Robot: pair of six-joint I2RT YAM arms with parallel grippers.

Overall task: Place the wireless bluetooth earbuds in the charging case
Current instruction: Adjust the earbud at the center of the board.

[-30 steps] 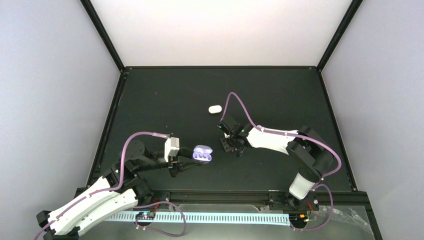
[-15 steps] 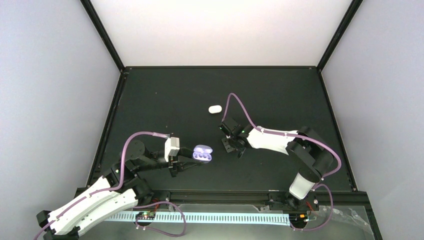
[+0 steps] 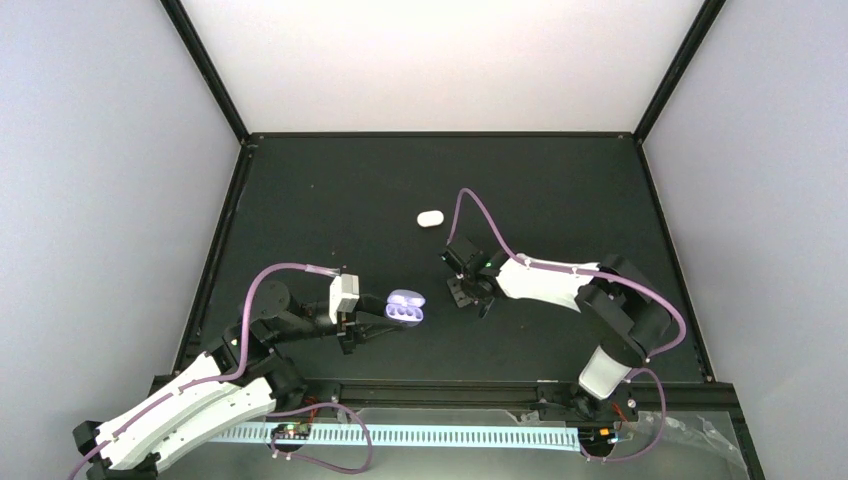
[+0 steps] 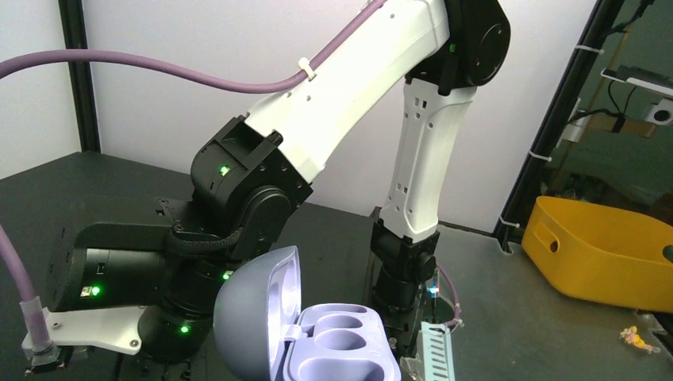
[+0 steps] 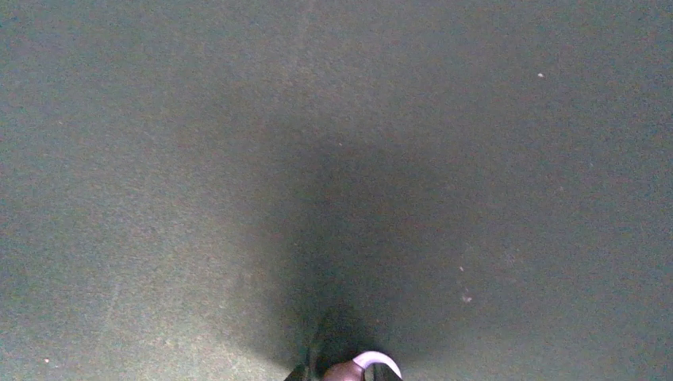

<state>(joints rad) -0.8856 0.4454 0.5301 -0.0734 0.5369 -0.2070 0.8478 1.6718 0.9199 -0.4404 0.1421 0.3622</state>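
Where the left arm (image 3: 190,400) comes in from the near-left corner of the black worktop (image 3: 330,200), the left gripper (image 3: 378,324) has its jaws clamped on the purple charging case (image 3: 405,308), held left of the worktop's middle. Purple charging case, left wrist view: lid (image 4: 258,313) hinged open and standing upright on the left side, base with several moulded wells (image 4: 341,333) facing up. White charging case (image 3: 430,218): closed, lying flat on the worktop farther back and slightly right, well apart from both grippers. Right gripper (image 3: 470,294): just right of the purple charging case, near it but apart, pointed down at the worktop. Right wrist view: jaws drawn in on one purple earbud (image 5: 359,370), a small lilac and pink curl that shows only at the lower edge between the dark fingertips; whether it touches the worktop cannot be told; a dark shadow lies on the worktop above it in that view. Purple cable (image 3: 480,215): loops from the right wrist along the white right arm (image 3: 545,283) toward its base at the near-right. Yellow bin (image 4: 603,254): off the worktop, seen at the right of the left wrist view.
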